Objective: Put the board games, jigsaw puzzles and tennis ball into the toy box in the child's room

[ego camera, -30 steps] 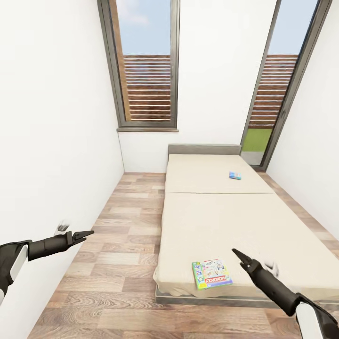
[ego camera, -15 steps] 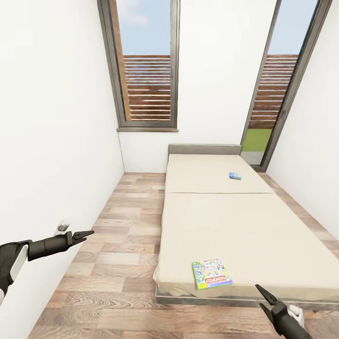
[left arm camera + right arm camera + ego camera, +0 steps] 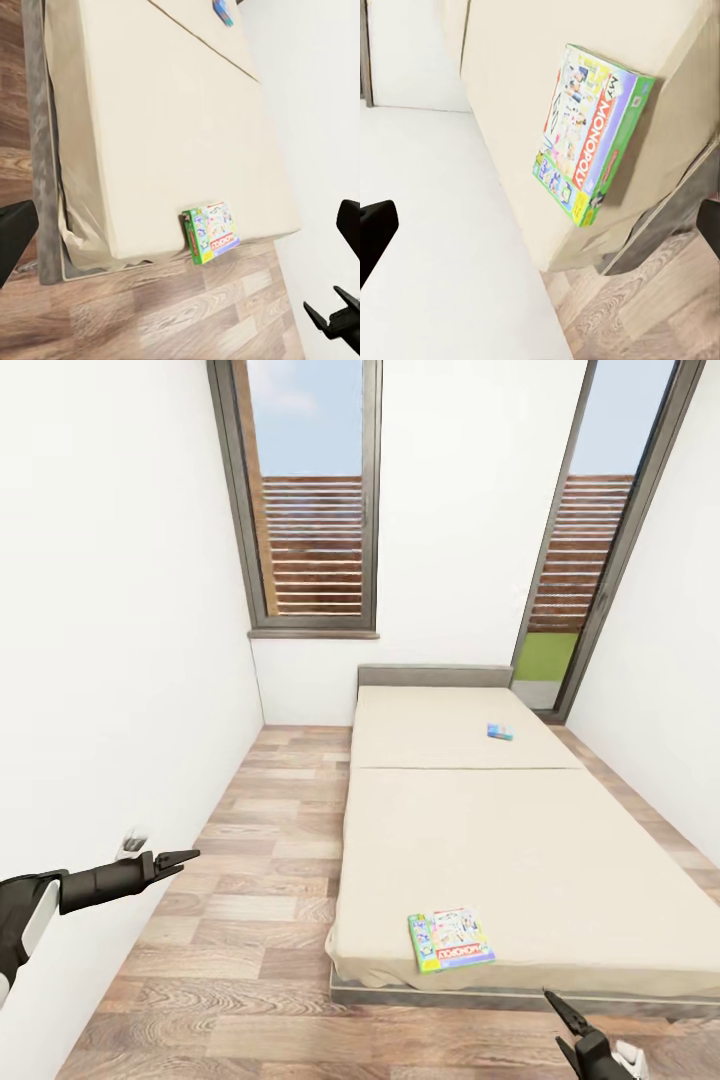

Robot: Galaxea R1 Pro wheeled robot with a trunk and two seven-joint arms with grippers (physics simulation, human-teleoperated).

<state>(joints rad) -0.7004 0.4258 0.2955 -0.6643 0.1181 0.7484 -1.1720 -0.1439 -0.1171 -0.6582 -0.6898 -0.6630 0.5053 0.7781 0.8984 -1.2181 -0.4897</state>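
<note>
Head view: left hand (image 3: 178, 857) open, right hand (image 3: 570, 1015) seemingly parted below the green-edged board game (image 3: 450, 939).

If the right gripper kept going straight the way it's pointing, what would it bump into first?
Probably the bed's near edge. The right gripper, jaws slightly open, points up and forward toward it, just right of the green-edged board game. Depth is hard to judge, so it could pass above the mattress.

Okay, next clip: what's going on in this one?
The robot faces the bed in a narrow room and holds nothing. Two board games lie untouched on the mattress: a larger green-edged board game near the foot and a small blue board game near the headboard. The right gripper hangs low in front of the bed's foot, below the larger game, jaws slightly parted. The left gripper is out by the left wall.
</note>
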